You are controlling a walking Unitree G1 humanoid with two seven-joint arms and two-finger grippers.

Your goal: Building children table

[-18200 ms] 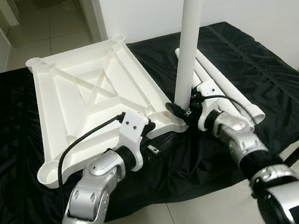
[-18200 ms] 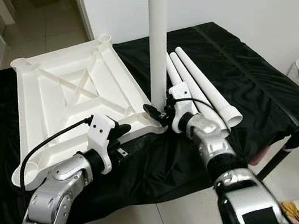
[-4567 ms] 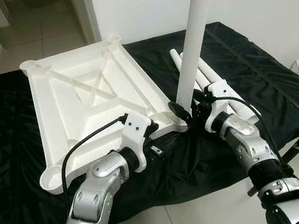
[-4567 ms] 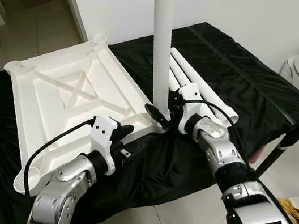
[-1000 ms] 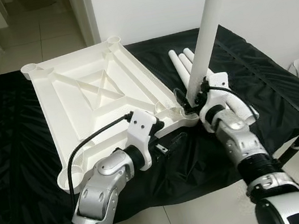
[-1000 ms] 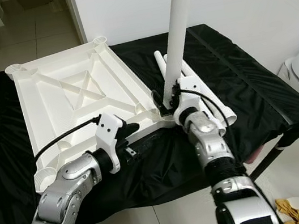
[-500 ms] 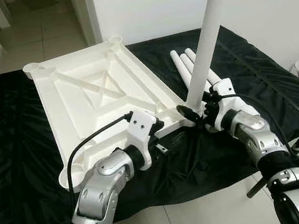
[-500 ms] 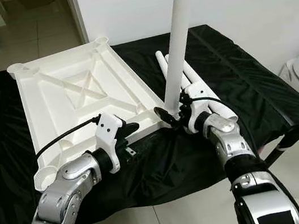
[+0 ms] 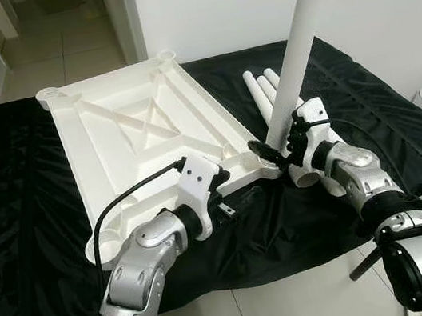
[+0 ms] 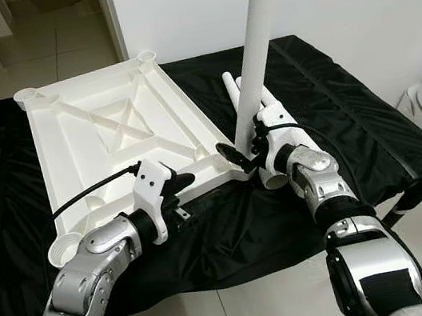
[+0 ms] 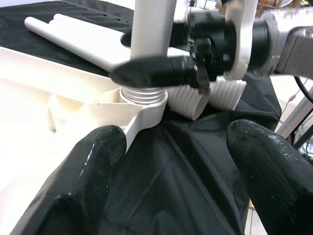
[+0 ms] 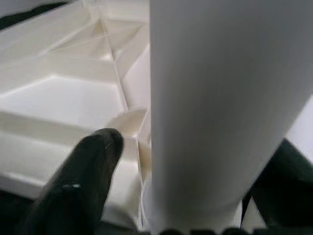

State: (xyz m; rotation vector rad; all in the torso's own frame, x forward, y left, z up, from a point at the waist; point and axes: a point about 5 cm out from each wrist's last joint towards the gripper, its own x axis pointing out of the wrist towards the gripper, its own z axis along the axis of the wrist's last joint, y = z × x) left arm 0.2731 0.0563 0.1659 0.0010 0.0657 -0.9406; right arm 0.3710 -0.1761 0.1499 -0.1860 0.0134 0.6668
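Standing upright in the near right corner socket of the upside-down white tabletop (image 9: 143,137) is one white table leg (image 9: 294,47), its threaded foot sitting in the socket, and the right gripper (image 9: 274,150) has its two black fingers open around that leg just above the thread. Three more loose legs (image 9: 269,91) lie side by side on the black cloth (image 9: 9,208) right behind and beside this gripper, their threaded ends close to its wrist. Four corner sockets can be counted on the tabletop. The left gripper (image 11: 176,161) sits low at the tabletop's near edge, just short of the same corner, with its two fingers spread wide over the cloth and closed on nothing; the socket and leg lie straight ahead of it.
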